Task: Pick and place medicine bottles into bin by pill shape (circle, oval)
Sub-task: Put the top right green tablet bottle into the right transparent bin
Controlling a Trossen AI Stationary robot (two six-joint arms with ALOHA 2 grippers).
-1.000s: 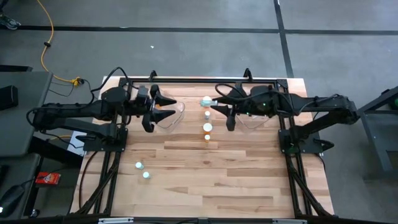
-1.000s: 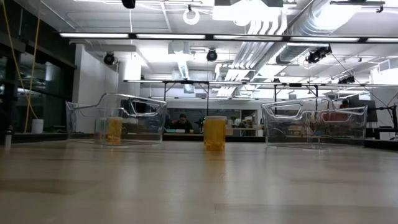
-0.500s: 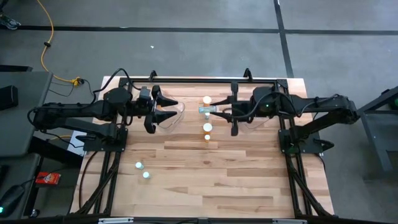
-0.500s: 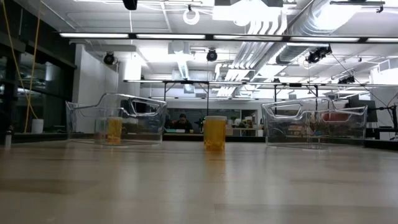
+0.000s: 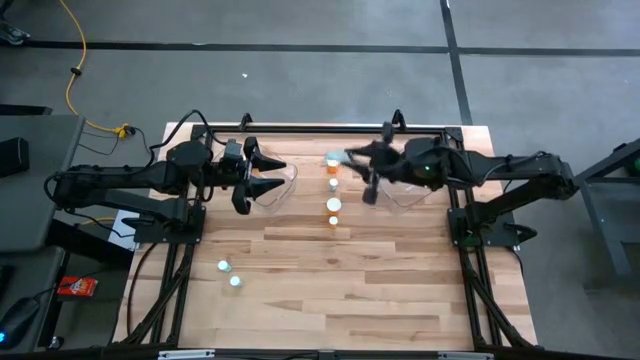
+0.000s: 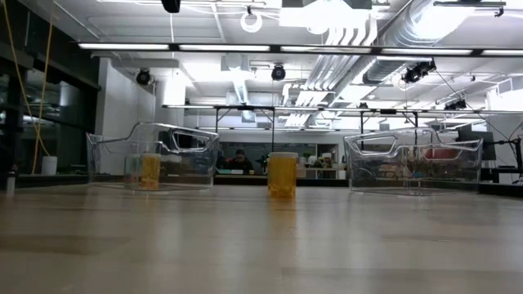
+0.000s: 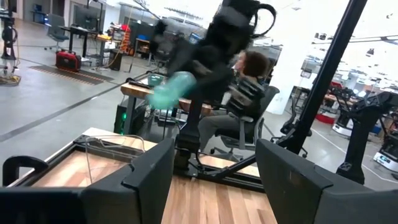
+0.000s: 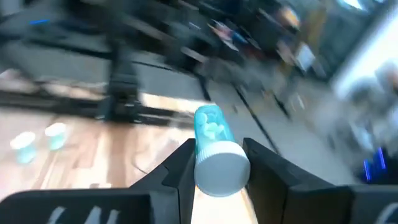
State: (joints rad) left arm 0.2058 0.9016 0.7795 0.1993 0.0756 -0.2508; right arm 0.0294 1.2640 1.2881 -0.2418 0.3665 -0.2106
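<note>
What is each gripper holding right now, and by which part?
The right gripper holds a small pale teal bottle with a white cap, its fingers clamping the cap end. The left gripper is open and holds nothing.

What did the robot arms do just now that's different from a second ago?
The right gripper, holding a small teal bottle, swung and twisted above the table near the right bin. The left gripper stayed over the left bin, and the bottles on the table didn't move.

Overhead looks down; low camera skims table.
</note>
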